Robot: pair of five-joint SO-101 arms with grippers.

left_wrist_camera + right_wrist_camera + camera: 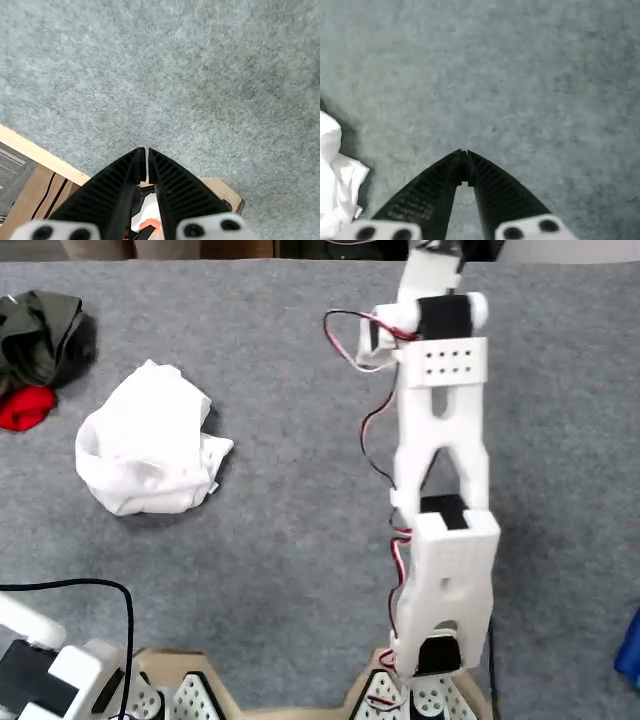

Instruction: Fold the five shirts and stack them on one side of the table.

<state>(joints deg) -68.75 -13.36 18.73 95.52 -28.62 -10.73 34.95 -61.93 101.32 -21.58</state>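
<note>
High view: crumpled white shirt (150, 440) lying loose, olive shirt (40, 335) touching red shirt (25, 408) at the far-left corner | left gripper (146, 155) pinched closed, holding nothing | right gripper (465, 156) closed too, empty, near the white shirt

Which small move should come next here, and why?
Probably open the right claw and swing it toward the crumpled white fabric shirt: the jaws are shut on nothing above the grey felt tabletop, and that shirt lies unfolded nearby.
</note>
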